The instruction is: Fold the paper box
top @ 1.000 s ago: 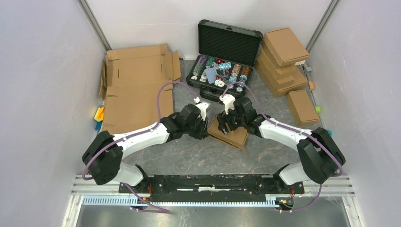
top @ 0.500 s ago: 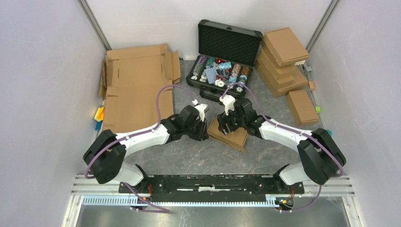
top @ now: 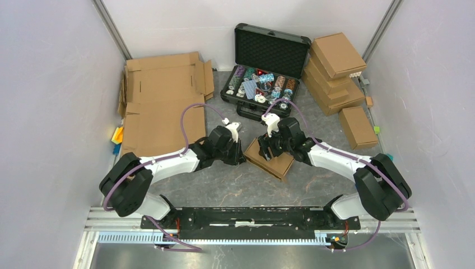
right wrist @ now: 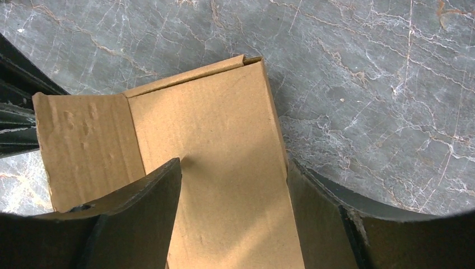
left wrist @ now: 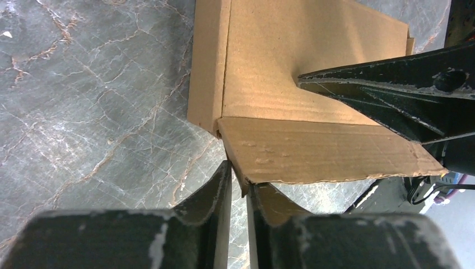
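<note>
Pale walls (top: 50, 84) close in a grey marbled table (top: 224, 185). At the back stands an open black case (top: 269, 56) of small parts, with flat cardboard sheets (top: 162, 106) to its left and a stack (top: 336, 67) of folded cartons to its right.

The box (top: 277, 162) lies flat at mid-table between the two arms, skewed to the table's edges. Its long axis runs from far-left to near-right in the top view. One flap (left wrist: 325, 154) sticks out toward the left arm.

The left gripper (left wrist: 238, 190) has its jaws almost together and pinches that flap's corner between them. The right gripper (right wrist: 233, 165) stands wide apart. One finger (right wrist: 151, 193) presses down on the box's top panel and the other (right wrist: 319, 196) sits just outside its side edge, so it grasps nothing.
</note>
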